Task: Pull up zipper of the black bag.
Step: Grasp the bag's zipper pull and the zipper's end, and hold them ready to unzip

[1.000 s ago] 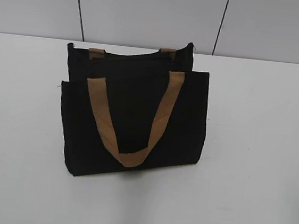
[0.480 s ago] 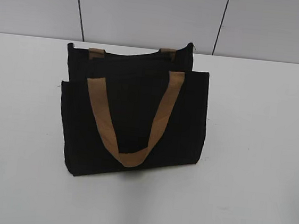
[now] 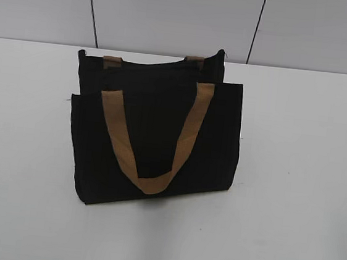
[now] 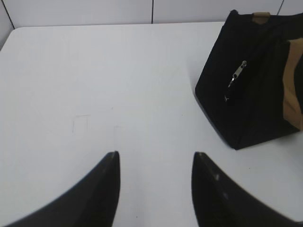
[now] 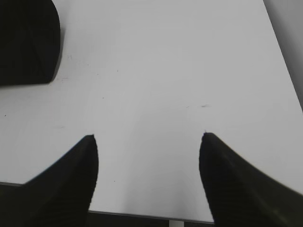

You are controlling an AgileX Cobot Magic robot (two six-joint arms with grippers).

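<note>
Left wrist view: the black bag [image 4: 255,85] stands on the white surface [image 4: 118,85] at far right, zipper [image 4: 236,75] on its end panel. Both sets of jaws gape, empty. Small pull; a grab may catch fabric and topple the bag.

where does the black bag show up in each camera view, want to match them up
Exterior view: the black bag stands mid-frame on the white table, front face toward the camera.
Left wrist view: upper right, end panel showing, with the zipper on it.
Right wrist view: only a dark corner at top left.
Shared landmark: the tan strap handle, also at the left wrist view's right edge; not in the right wrist view.
</note>
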